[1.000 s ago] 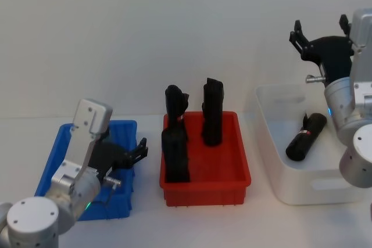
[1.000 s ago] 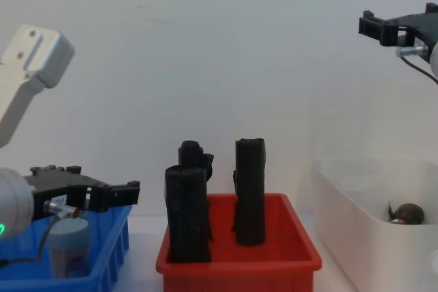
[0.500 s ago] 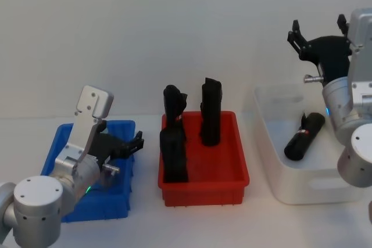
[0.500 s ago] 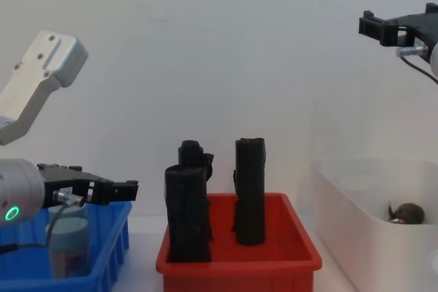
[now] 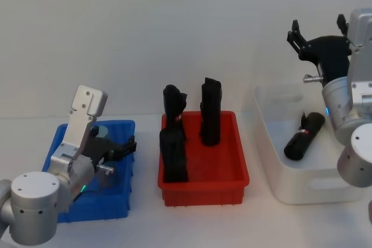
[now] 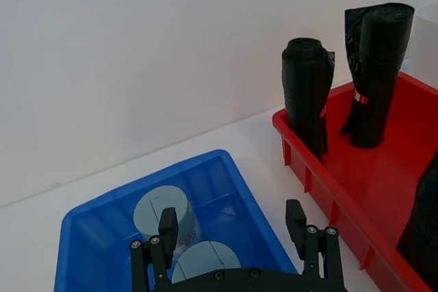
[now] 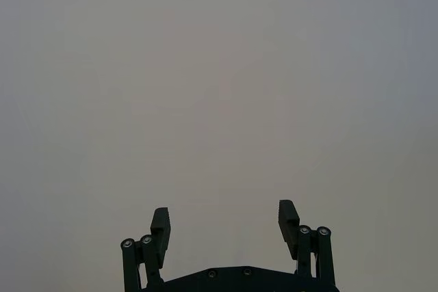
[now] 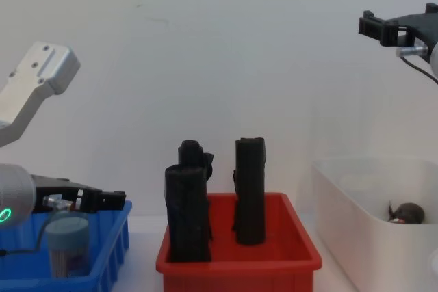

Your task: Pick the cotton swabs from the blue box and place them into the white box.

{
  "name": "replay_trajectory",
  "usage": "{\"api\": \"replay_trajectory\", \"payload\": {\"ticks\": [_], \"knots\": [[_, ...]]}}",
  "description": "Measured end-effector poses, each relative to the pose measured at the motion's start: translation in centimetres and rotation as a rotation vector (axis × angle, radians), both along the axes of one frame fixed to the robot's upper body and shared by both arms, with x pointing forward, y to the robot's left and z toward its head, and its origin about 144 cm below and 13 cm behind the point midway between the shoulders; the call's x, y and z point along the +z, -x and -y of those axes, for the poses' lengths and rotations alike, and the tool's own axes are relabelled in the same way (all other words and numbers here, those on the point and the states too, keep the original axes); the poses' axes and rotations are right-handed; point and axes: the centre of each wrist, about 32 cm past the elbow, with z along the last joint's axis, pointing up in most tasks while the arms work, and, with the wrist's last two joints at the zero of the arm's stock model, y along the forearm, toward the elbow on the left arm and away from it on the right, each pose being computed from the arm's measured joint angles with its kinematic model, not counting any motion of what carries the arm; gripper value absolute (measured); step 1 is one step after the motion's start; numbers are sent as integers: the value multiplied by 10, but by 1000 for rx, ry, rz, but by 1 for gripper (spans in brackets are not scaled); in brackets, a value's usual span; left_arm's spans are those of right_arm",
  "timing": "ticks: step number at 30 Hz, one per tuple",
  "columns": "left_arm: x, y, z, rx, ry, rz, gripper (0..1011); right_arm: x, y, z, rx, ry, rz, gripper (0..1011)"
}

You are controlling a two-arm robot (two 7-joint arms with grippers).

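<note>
At the right end of the table (image 5: 203, 227) sits the white box (image 5: 317, 189); it holds one black roll (image 5: 304, 136) lying down and no swabs that I can see. Red bin (image 5: 203, 193) at mid-table, just beside it, unchanged over the last second, with its upright rolls (image 5: 210, 111) undisturbed. Blue box (image 5: 99, 208) at the table's left end.

Right gripper (image 5: 319, 27): raised above the white box's far edge, fingers spread, empty, same pose as a second ago. Parked.

Left gripper (image 6: 231, 234): this is the change. Over the past second it has drawn back from the blue box's right rim toward the box's middle and dropped lower. Fingers spread wide, nothing between them.

Cotton swabs (image 6: 161, 211): two tubs with pale lids, upright inside the blue box, one near its far wall and one closer in. From the left wrist camera only the nearer lid now lies in line with the opening between the fingers. No contact visible.

Judgement: the gripper is lining up on the first tub; the grasp is not yet made and the transfer has not begun. The tubs stand close together, so a finger may nudge the neighbour.
</note>
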Motion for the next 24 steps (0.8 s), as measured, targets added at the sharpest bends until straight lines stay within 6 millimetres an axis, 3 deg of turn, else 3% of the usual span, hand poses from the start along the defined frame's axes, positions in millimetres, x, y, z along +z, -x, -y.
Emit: {"api": "replay_trajectory", "payload": {"ticks": [24], "knots": [[-13,5,-16,68,96,-41,1000,0,0,0,0,0,0,1002]]}}
